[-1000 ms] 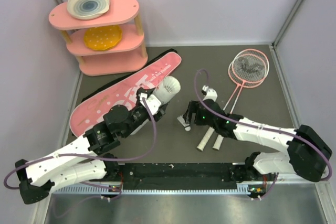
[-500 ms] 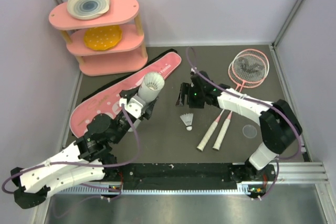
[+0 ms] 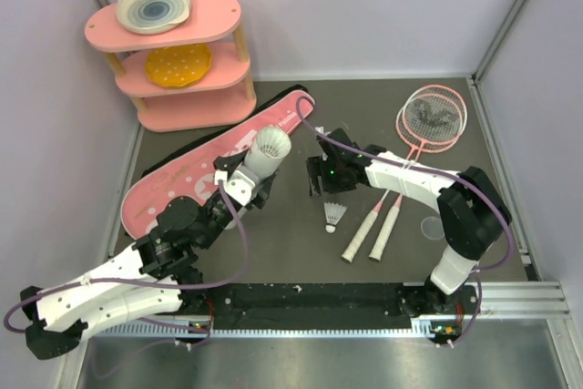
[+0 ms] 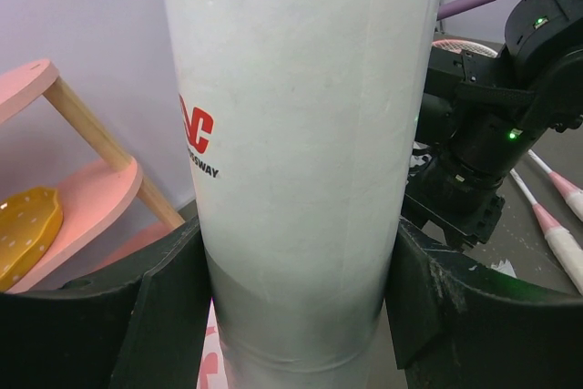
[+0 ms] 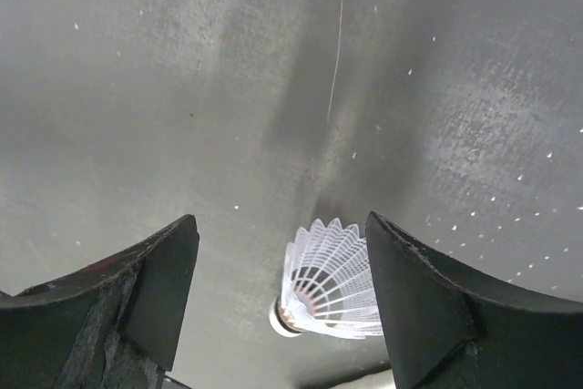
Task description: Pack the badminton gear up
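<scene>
My left gripper (image 3: 244, 179) is shut on the white cylindrical tube (image 3: 270, 147) and holds it tilted, with its open mouth up, over the edge of the pink racket bag (image 3: 196, 170). The tube (image 4: 301, 134) fills the left wrist view between my left gripper's (image 4: 301, 302) black fingers. My right gripper (image 3: 316, 176) is open, just beyond a white shuttlecock (image 3: 335, 216) lying on the table. In the right wrist view the shuttlecock (image 5: 326, 281) lies on its side below the open right gripper (image 5: 282, 225), untouched. Two pink rackets (image 3: 435, 116) lie at the right.
A pink three-tier shelf (image 3: 187, 70) with plates stands at the back left. The racket handles (image 3: 372, 234) lie right of the shuttlecock. A small clear disc (image 3: 431, 228) lies near the right arm. Walls close the table on three sides.
My right gripper stayed near the shuttlecock on the table and moved only a little. My left arm kept the tube held up over the bag and tilted its mouth upward.
</scene>
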Action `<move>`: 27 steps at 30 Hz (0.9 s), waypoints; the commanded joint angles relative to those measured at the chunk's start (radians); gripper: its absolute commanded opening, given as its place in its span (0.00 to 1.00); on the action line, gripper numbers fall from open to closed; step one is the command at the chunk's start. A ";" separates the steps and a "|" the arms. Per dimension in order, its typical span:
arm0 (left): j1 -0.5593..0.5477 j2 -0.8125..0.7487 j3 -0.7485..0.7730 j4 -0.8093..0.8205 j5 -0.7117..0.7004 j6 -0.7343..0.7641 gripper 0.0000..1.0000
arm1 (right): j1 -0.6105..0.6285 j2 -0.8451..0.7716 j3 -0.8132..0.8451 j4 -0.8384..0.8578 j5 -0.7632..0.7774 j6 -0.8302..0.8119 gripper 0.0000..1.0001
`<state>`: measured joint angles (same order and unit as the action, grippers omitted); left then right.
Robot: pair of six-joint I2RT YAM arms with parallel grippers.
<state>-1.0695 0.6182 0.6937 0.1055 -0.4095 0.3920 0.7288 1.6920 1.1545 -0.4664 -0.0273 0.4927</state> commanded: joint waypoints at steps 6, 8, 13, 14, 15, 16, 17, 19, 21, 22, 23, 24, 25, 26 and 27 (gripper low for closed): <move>-0.007 0.025 0.012 0.077 -0.002 0.013 0.19 | 0.012 -0.066 -0.055 -0.012 -0.126 -0.108 0.48; -0.007 0.029 0.020 0.065 0.035 -0.001 0.19 | 0.012 -0.072 -0.097 0.011 -0.174 -0.083 0.39; -0.009 0.049 0.006 0.083 0.002 0.019 0.20 | 0.011 -0.129 -0.180 0.075 -0.206 -0.034 0.37; -0.009 0.052 0.012 0.077 0.015 0.010 0.19 | 0.011 -0.140 -0.202 0.081 -0.207 -0.031 0.34; -0.009 0.055 0.016 0.065 0.029 0.004 0.19 | 0.012 -0.150 -0.214 0.089 -0.203 -0.029 0.32; -0.009 0.055 0.018 0.062 0.043 0.001 0.19 | 0.014 -0.173 -0.226 0.103 -0.200 -0.022 0.26; -0.009 0.055 0.017 0.063 0.052 0.001 0.19 | 0.014 -0.181 -0.239 0.106 -0.197 -0.019 0.22; -0.009 0.067 0.009 0.077 0.040 0.008 0.19 | 0.012 -0.216 -0.237 0.100 -0.189 -0.011 0.03; -0.009 0.093 0.006 0.076 0.041 0.016 0.19 | 0.012 -0.253 -0.228 0.089 -0.174 -0.003 0.00; -0.009 0.103 0.016 0.059 0.057 0.018 0.20 | 0.012 -0.277 -0.225 0.084 -0.145 0.001 0.00; -0.009 0.109 0.026 0.043 0.073 0.007 0.19 | 0.011 -0.341 -0.225 0.080 -0.123 0.009 0.00; -0.007 0.117 0.032 0.033 0.121 0.001 0.19 | 0.012 -0.376 -0.228 0.077 -0.099 0.017 0.00; -0.007 0.121 0.033 0.028 0.141 0.001 0.19 | 0.006 -0.409 -0.226 0.072 -0.050 0.027 0.00; -0.007 0.126 0.030 0.026 0.158 0.007 0.20 | 0.001 -0.492 -0.222 0.060 -0.028 0.032 0.00; -0.007 0.138 0.027 0.028 0.167 0.010 0.20 | -0.008 -0.529 -0.217 0.049 -0.013 0.033 0.00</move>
<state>-1.0744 0.7403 0.6937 0.0891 -0.3298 0.3916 0.7311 1.3712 0.9096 -0.4267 -0.1574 0.4931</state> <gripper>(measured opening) 0.697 0.005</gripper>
